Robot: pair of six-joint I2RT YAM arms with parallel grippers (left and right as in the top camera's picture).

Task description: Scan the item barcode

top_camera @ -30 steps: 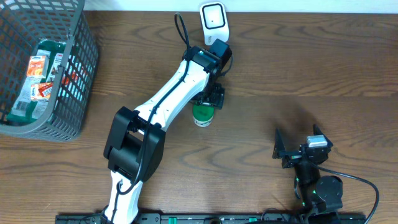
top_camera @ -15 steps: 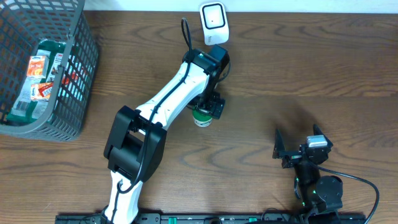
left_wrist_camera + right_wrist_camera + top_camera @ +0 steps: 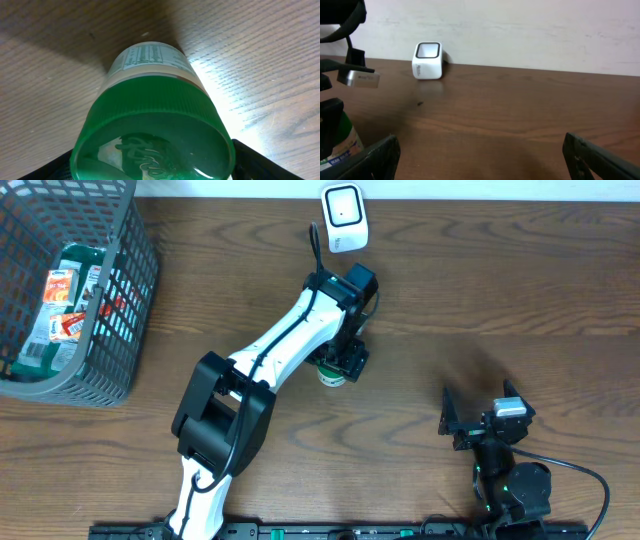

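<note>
The item is a bottle (image 3: pixel 331 375) with a green ribbed cap and a white printed label, standing on the wooden table. My left gripper (image 3: pixel 342 363) is down over it. In the left wrist view the cap (image 3: pixel 150 125) fills the whole gap of the left gripper (image 3: pixel 152 167), and a black finger (image 3: pixel 255 162) is at each side of it. The white barcode scanner (image 3: pixel 342 215) stands at the table's far edge, beyond the bottle. My right gripper (image 3: pixel 478 420) rests open at the near right. Its view (image 3: pixel 482 155) shows the scanner (image 3: pixel 427 61) far off and the bottle (image 3: pixel 337 145) at left.
A grey wire basket (image 3: pixel 100 330) with packaged goods stands at the far left. The left arm (image 3: pixel 270 350) stretches diagonally across the table's middle. A pale wall (image 3: pixel 520 30) runs behind the scanner.
The left gripper has moved a little nearer over the bottle, its fingers still open. The bottle has shifted slightly to the right and nearer. The right arm is still.
</note>
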